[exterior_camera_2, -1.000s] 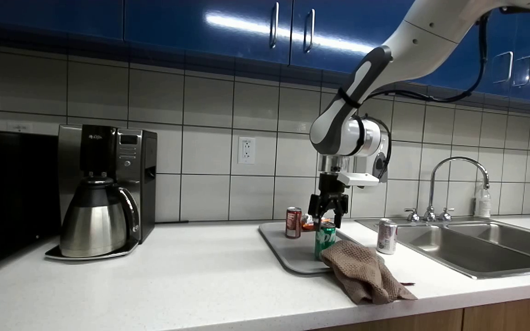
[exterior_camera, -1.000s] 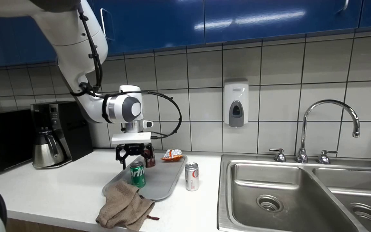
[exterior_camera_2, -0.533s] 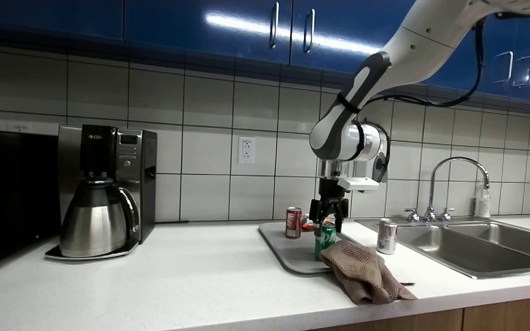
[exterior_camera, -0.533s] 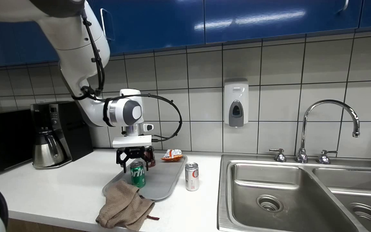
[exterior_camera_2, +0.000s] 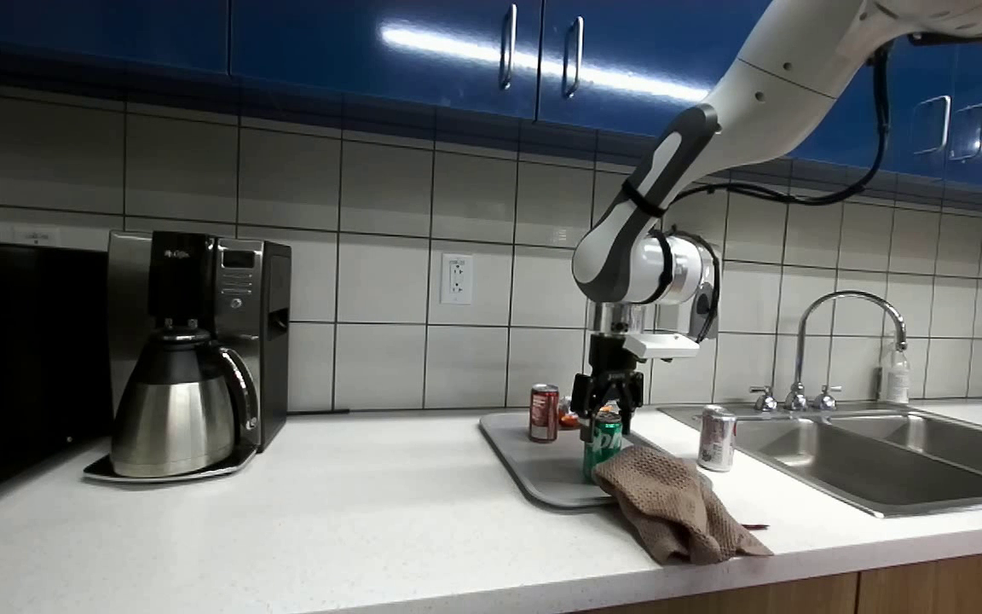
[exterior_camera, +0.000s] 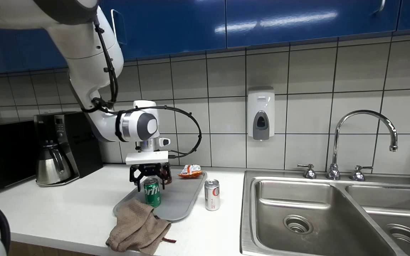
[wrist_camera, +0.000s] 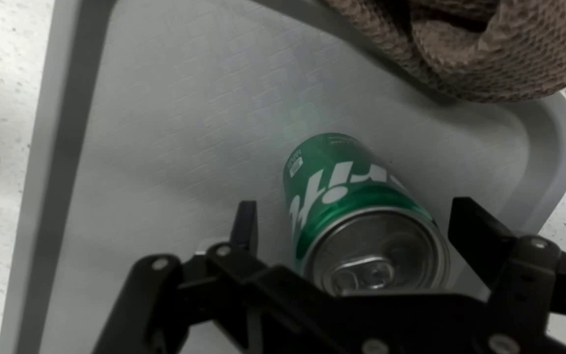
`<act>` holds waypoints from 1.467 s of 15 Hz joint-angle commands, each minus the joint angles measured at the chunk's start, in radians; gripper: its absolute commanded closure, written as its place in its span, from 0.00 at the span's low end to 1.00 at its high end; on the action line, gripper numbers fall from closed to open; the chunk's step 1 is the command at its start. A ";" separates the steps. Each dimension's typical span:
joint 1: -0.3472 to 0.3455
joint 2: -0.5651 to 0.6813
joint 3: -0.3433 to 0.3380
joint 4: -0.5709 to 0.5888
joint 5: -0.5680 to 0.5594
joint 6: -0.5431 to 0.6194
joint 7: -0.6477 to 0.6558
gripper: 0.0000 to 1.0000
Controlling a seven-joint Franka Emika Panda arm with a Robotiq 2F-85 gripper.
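Sitting far left in an exterior view: dark boxy appliance (exterior_camera: 5,153), then coffee maker (exterior_camera: 84,142) with its steel jug (exterior_camera: 50,171), all on the white counter (exterior_camera: 73,206). Next, brown towel (exterior_camera: 137,227), bunched over the near corner of the grey tray (exterior_camera: 180,197) and spilling onto the counter. Gripper (exterior_camera: 151,187) hangs over the tray, pointing down from the white arm (exterior_camera: 93,67), fingers (wrist_camera: 246,226) spread wide, one each side of the green can (exterior_camera: 152,196). Wrist view shows a visible gap between can and finger on both sides, so it's not clamped. Green can stands upright on the tray, near the towel but apart from it, fingertips close to its top. Red can (exterior_camera_2: 544,414) is partly hidden behind the gripper there; it shows whole in an exterior view, upright on the tray, toward the back. Then an orange-and-white packet (exterior_camera: 190,171) at the tray's back right corner. Silver can (exterior_camera: 212,195) upright on the counter, just right of the tray. Soap dispenser (exterior_camera: 261,113) up on the tiled wall (exterior_camera: 226,117). Steel double sink (exterior_camera: 249,213) far right, faucet (exterior_camera: 335,153) standing at its back edge.
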 commanded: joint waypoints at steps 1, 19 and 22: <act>0.008 0.011 -0.004 0.018 -0.024 0.007 0.009 0.00; 0.017 -0.032 0.013 0.031 -0.016 -0.001 0.001 0.62; 0.040 -0.035 0.019 0.048 -0.022 0.004 0.007 0.62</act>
